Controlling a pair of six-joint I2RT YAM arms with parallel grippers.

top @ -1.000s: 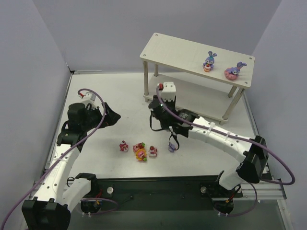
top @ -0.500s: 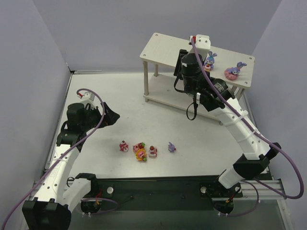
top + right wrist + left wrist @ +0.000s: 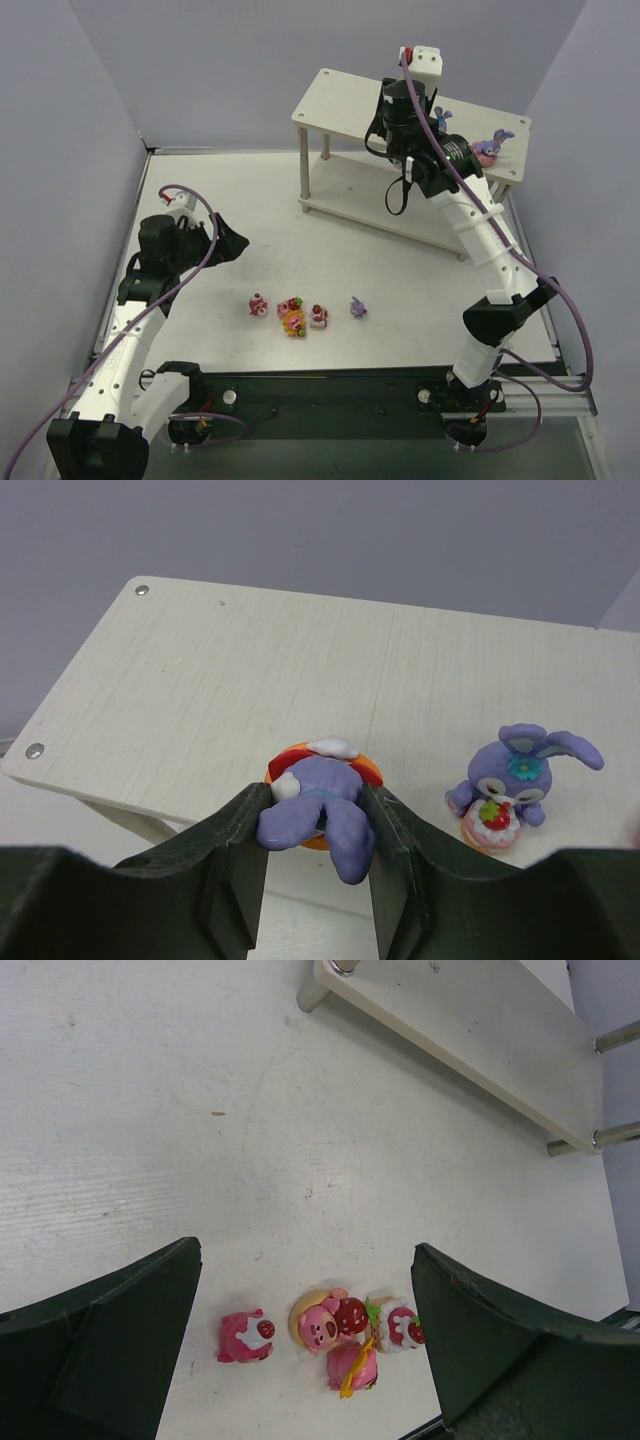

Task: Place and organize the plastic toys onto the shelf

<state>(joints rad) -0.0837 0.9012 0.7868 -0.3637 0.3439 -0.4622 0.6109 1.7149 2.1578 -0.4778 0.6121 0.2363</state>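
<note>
My right gripper (image 3: 315, 825) is shut on a purple bunny with an orange and red base (image 3: 318, 798), held over the front edge of the shelf's top board (image 3: 230, 670). In the top view this gripper (image 3: 400, 125) hangs above the shelf (image 3: 340, 100) and its own body hides the toy. Two purple bunnies stand on the top board, one close by (image 3: 515, 780) (image 3: 441, 118) and one on a pink base (image 3: 490, 148). Several plastic toys lie on the table: pink ones (image 3: 258, 304) (image 3: 292, 316) (image 3: 319, 317) and a small purple one (image 3: 358, 308). My left gripper (image 3: 305, 1260) (image 3: 235, 245) is open, high above them.
The left wrist view shows a pink figure (image 3: 245, 1337), a pink bear with a strawberry (image 3: 325, 1322), a strawberry cake (image 3: 400, 1322) and a pink and orange piece (image 3: 350, 1368). The shelf's lower board (image 3: 470, 1030) is at the far right. Grey walls enclose the table.
The right arm has swung up from the table near the toys to the shelf's top board, carrying the bunny. The left arm has stayed still.
</note>
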